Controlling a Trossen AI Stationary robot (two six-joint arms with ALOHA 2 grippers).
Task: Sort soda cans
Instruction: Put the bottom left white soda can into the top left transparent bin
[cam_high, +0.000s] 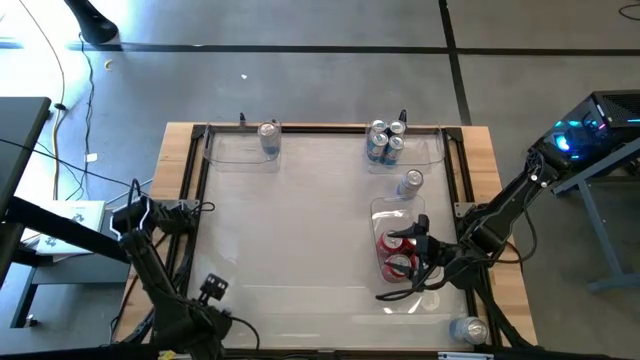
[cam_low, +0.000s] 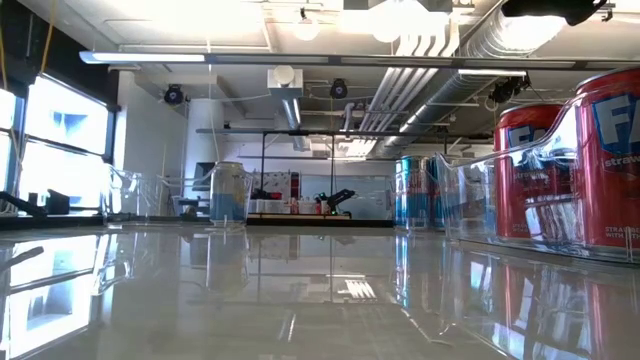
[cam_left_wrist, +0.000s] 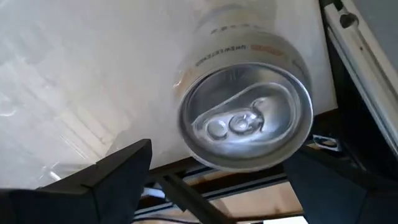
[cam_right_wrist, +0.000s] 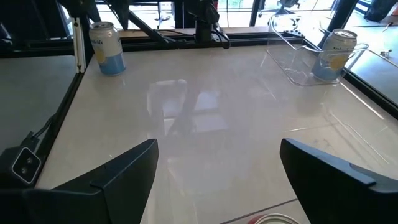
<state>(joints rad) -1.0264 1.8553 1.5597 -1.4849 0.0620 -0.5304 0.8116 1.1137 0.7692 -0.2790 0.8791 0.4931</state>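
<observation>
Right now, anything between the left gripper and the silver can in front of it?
Nothing visible. The left gripper is open, and the silver can stands upright just ahead of it, nothing between them. The right gripper waits far off.

Open right hand (cam_right_wrist: 217, 180) (two cans (cam_right_wrist: 107, 47) beyond) over table (cam_right_wrist: 217, 93).

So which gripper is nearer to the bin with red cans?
Right. The right gripper hangs over that clear bin; the left gripper is across the table by a silver can.
</observation>
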